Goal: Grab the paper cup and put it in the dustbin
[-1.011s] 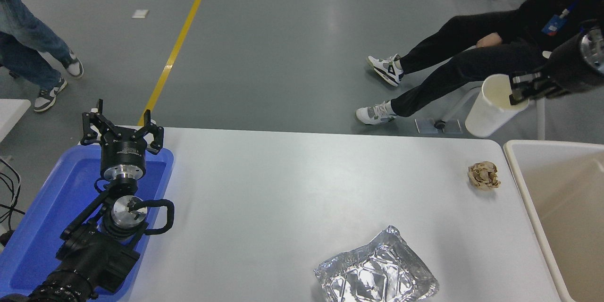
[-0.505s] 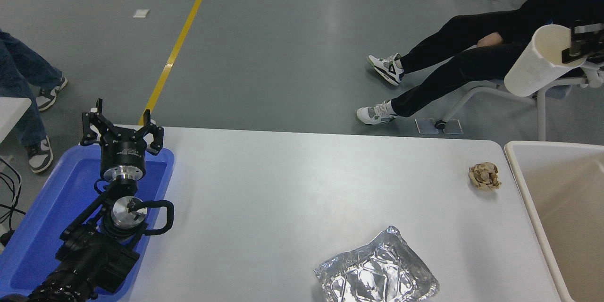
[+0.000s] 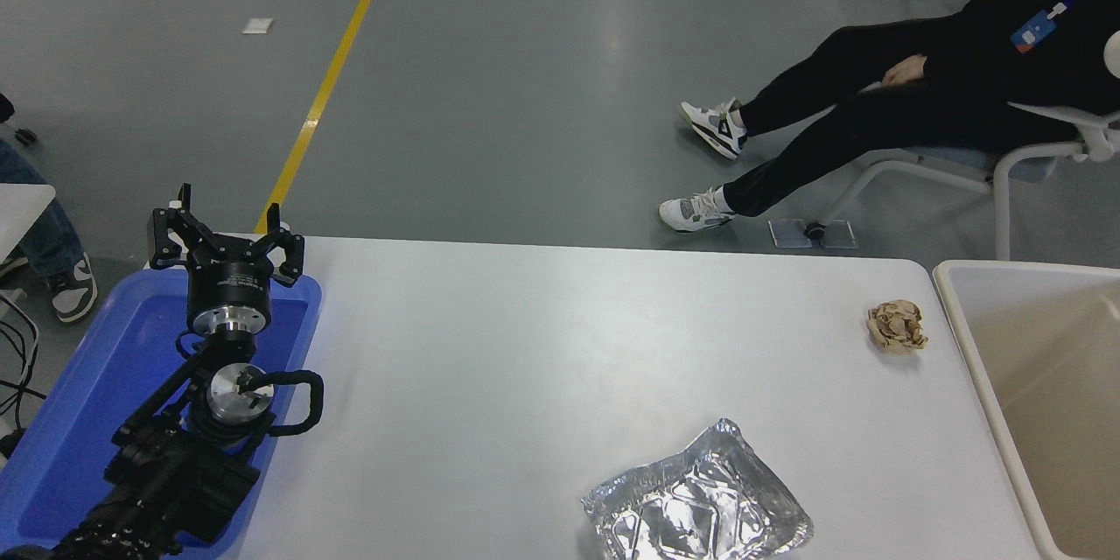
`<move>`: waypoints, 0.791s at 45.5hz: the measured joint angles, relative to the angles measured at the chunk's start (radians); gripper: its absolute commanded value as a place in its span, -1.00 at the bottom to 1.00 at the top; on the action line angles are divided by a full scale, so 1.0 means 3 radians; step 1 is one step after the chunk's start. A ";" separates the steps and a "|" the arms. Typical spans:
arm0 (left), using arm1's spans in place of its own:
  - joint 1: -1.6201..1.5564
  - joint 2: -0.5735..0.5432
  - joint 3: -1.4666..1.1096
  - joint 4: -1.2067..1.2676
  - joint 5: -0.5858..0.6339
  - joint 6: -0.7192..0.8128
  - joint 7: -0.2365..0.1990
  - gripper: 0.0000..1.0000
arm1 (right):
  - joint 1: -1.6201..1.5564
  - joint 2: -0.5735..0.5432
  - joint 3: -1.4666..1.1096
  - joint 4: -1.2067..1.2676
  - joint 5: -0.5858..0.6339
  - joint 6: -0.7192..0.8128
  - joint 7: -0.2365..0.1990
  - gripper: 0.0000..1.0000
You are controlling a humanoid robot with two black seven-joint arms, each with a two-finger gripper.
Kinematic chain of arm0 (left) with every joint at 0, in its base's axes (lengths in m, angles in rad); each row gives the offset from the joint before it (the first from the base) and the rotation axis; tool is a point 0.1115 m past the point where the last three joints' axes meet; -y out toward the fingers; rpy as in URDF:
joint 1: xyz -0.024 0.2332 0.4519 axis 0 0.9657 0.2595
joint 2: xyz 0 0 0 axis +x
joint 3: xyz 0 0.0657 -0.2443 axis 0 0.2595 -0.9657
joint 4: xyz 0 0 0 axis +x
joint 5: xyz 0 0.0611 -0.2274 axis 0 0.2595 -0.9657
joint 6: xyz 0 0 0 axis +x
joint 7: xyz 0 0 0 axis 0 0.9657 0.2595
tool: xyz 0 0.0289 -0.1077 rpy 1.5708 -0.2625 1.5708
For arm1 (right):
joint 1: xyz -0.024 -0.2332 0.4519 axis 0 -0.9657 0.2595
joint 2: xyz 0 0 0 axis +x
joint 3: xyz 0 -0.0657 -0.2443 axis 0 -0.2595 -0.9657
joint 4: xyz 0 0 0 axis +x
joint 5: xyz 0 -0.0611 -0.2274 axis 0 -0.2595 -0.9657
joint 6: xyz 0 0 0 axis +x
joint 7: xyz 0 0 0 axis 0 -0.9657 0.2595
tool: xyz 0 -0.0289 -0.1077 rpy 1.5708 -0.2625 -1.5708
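Note:
The paper cup and my right gripper are out of view. A small white sliver shows at the right edge, and I cannot tell whether it is the cup. The beige dustbin stands at the table's right end, cut off by the picture's edge, and its visible inside is bare. My left gripper is parked at the lower left, open and empty, over the far end of the blue tray.
A crumpled brown paper ball lies near the dustbin's left rim. A crinkled silver foil bag sits at the front middle of the white table. A person in black sits on a chair beyond the far right corner.
My right gripper, shut on the paper cup's rim, rose up and to the right and left the picture with the cup. A person at the far left walked away.

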 measured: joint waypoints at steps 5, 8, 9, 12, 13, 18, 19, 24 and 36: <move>0.0000 0.0000 0.0000 0.0001 -0.0001 0.0000 0.0000 0.98 | -0.0584 0.0304 0.0383 -0.0576 0.0177 -0.0185 -0.0003 -1.00; -0.0001 0.0001 0.0000 0.0001 -0.0002 0.0000 0.0000 0.98 | -0.0908 0.0514 0.0625 -0.0945 0.0253 -0.0252 -0.0003 -1.00; -0.0001 0.0000 0.0000 0.0001 -0.0001 0.0000 0.0000 0.98 | -0.1003 0.0579 0.0698 -0.1053 0.0271 -0.0271 -0.0003 -1.00; -0.0001 0.0000 0.0000 0.0001 -0.0002 0.0000 0.0000 0.98 | -0.1278 0.0760 0.0902 -0.1354 0.0322 -0.0324 -0.0004 -1.00; -0.0001 0.0000 0.0000 0.0001 -0.0001 0.0000 0.0000 0.98 | -0.1382 0.0826 0.0982 -0.1456 0.0338 -0.0345 -0.0003 -1.00; -0.0001 0.0000 0.0000 0.0001 -0.0002 0.0000 0.0000 0.98 | -0.1729 0.1042 0.1266 -0.1755 0.0386 -0.0411 -0.0001 -1.00; -0.0001 0.0000 0.0000 0.0001 -0.0002 0.0000 0.0000 0.98 | -0.1784 0.1075 0.1315 -0.1793 0.0392 -0.0419 0.0000 -1.00; -0.0001 0.0000 0.0000 0.0000 -0.0002 0.0000 0.0000 0.98 | -0.2092 0.1254 0.1621 -0.1994 0.0421 -0.0466 0.0011 -1.00; -0.0001 -0.0001 0.0000 0.0001 -0.0002 0.0000 0.0000 0.98 | -0.2680 0.1584 0.2241 -0.2213 0.0449 -0.0511 0.0035 -1.00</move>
